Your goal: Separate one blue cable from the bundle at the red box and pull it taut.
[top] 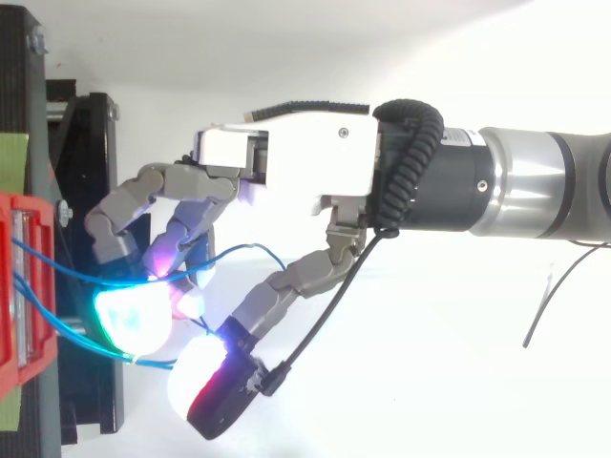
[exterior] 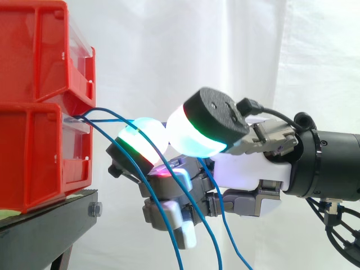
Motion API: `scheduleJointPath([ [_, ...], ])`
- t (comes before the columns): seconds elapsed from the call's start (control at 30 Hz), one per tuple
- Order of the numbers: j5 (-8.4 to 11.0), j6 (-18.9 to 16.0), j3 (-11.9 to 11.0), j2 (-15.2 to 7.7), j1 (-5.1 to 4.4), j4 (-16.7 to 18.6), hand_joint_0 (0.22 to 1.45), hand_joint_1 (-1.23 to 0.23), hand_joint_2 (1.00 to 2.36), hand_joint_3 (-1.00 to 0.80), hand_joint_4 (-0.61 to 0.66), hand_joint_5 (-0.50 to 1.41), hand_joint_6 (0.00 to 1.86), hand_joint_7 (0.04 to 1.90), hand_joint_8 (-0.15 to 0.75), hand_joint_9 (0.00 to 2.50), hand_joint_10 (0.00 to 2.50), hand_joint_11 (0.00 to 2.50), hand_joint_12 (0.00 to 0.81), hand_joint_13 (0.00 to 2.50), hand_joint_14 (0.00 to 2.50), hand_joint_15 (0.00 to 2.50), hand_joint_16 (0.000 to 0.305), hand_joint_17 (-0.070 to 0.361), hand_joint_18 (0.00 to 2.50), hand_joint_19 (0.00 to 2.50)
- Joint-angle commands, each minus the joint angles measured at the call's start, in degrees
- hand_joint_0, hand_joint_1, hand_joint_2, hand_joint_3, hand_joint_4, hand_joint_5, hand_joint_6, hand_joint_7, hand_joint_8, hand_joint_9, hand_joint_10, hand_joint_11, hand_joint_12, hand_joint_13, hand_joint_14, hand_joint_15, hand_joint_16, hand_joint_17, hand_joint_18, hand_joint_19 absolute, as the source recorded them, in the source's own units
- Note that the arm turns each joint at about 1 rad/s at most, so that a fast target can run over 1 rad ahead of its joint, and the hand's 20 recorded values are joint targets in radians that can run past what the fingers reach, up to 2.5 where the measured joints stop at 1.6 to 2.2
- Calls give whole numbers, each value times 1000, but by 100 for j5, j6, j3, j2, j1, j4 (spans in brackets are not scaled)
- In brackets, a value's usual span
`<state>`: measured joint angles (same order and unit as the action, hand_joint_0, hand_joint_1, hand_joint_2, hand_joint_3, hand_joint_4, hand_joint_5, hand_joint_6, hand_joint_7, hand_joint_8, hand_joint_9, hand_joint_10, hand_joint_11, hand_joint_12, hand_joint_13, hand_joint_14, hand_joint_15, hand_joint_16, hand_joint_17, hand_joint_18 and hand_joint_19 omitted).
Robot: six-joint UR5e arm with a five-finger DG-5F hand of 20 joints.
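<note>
Several thin blue cables [exterior: 109, 113] come out of the lower red bin [exterior: 34, 163] and hang down to the right. My hand [exterior: 247, 169] reaches in from the right, level with that bin. Its fingers are curled among the cables. One blue cable [top: 153, 362] runs from the bin [top: 21, 286] behind a cyan-glowing fingertip [top: 134, 320] and the thumb's black-backed pad [top: 215, 386], which are not closed on it. A second cable [top: 72, 278] passes over the other curled fingers. My hand's palm [top: 305, 162] stays clear of the bin.
A second red bin [exterior: 39, 50] is stacked on top of the lower one. Both stand on a black stand [exterior: 45, 225] at the left. The white curtain hangs behind.
</note>
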<state>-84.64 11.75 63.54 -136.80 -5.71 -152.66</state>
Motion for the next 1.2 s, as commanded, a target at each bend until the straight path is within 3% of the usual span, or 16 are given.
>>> scheduleJointPath([
  [0.0,0,3,0,5,0,-1,436,-912,1000,-500,199,-241,896,1105,342,887,533,1755,461,1090,12,1572,62,139,1070,836],
  [0.03,0,3,0,5,0,-1,427,-884,1000,-500,207,-244,896,1094,364,797,894,1655,468,1091,8,1649,63,142,1074,872],
  [0.1,0,3,0,5,0,-1,425,-876,1000,-500,229,-252,897,1068,395,584,1487,1572,479,1016,305,1703,64,144,1068,950],
  [0.13,0,-6,0,5,0,-1,425,-869,1000,-500,237,-255,895,1068,398,561,1539,1593,475,992,388,1698,64,144,1065,963],
  [0.17,0,3,0,5,0,-1,427,-861,1000,-500,255,-260,902,1033,418,402,1946,1463,480,868,897,1550,63,142,1058,1063],
  [0.2,0,3,0,5,0,-1,433,-853,1000,-500,262,-262,901,1023,424,382,1993,1502,469,777,1306,1421,61,138,1082,1183],
  [0.37,0,3,0,5,0,-1,452,-779,1000,-500,263,-265,900,1004,437,248,2407,1555,458,591,2132,1362,55,125,1134,1415],
  [0.47,9,3,0,5,0,-1,460,-746,1000,-500,263,-267,898,999,434,208,2500,1573,460,525,2428,1387,53,120,1160,1514],
  [0.67,0,3,0,5,0,-1,466,-677,1000,-500,253,-267,896,998,428,105,2500,1638,450,470,2500,1488,51,114,1280,1763],
  [0.73,0,38,0,5,0,-1,467,-652,1000,-500,248,-267,897,984,422,84,2500,1713,442,498,2500,1540,51,114,1241,1541],
  [0.8,0,108,0,5,0,-1,465,-614,1000,-500,254,-267,898,976,421,83,2500,1770,449,556,2500,1559,52,116,1181,1141],
  [0.83,0,407,0,13,0,-1,463,-608,1000,-500,257,-267,898,974,420,88,2500,1773,453,576,2500,1557,52,117,1170,1043],
  [0.9,0,513,0,31,0,-1,464,-586,1000,-500,270,-264,903,965,427,119,2500,1812,461,650,2500,1571,53,118,1157,729],
  [0.93,17,680,0,119,0,-9,470,-582,1000,-500,269,-262,896,987,420,137,2500,1860,459,664,2500,1618,53,120,1195,802],
  [0.97,79,750,0,189,0,-27,478,-569,1000,-500,268,-259,898,980,416,159,2500,1866,465,742,2500,1668,54,121,1201,708],
  [1.17,351,812,0,295,0,-291,487,-545,1000,-500,240,-251,899,1001,426,207,2500,1937,507,893,2500,1826,58,130,1244,546],
])
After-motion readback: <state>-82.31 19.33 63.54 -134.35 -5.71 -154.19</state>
